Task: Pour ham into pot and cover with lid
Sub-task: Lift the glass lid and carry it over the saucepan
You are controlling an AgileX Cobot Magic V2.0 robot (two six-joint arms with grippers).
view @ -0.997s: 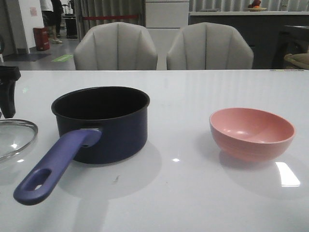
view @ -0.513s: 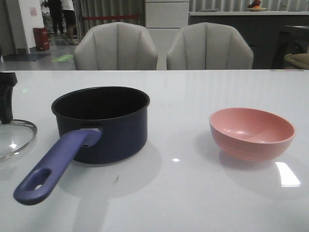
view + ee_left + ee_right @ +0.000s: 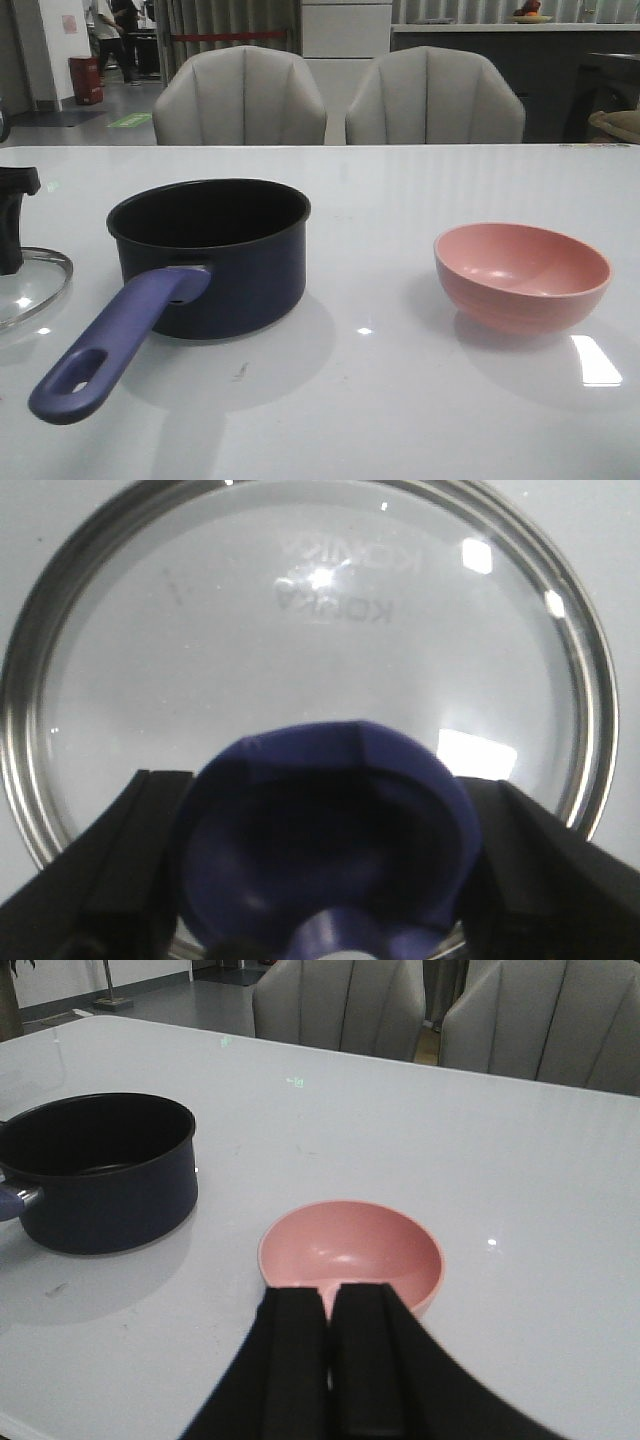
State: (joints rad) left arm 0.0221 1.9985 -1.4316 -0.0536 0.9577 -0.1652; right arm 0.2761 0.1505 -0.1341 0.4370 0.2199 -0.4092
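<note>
The dark navy pot (image 3: 210, 255) stands left of centre, its purple-blue handle (image 3: 110, 345) pointing toward the front left; it also shows in the right wrist view (image 3: 100, 1175). The clear glass lid (image 3: 30, 285) lies flat at the far left table edge. In the left wrist view my left gripper (image 3: 330, 880) has a finger against each side of the lid's (image 3: 310, 630) dark blue knob (image 3: 330, 840). My right gripper (image 3: 330, 1360) is shut and empty, just short of the pink bowl (image 3: 350, 1250). No ham shows; the bowl looks empty and the pot's inside is dark.
The pink bowl (image 3: 520, 275) sits at the right of the white table (image 3: 380, 400). Two grey chairs (image 3: 240, 95) stand behind the far edge. My left arm (image 3: 12, 225) shows only at the left frame edge.
My left gripper has come down lower over the lid at the far left. The lid's rim has shifted slightly left. Pot and bowl have not moved.
</note>
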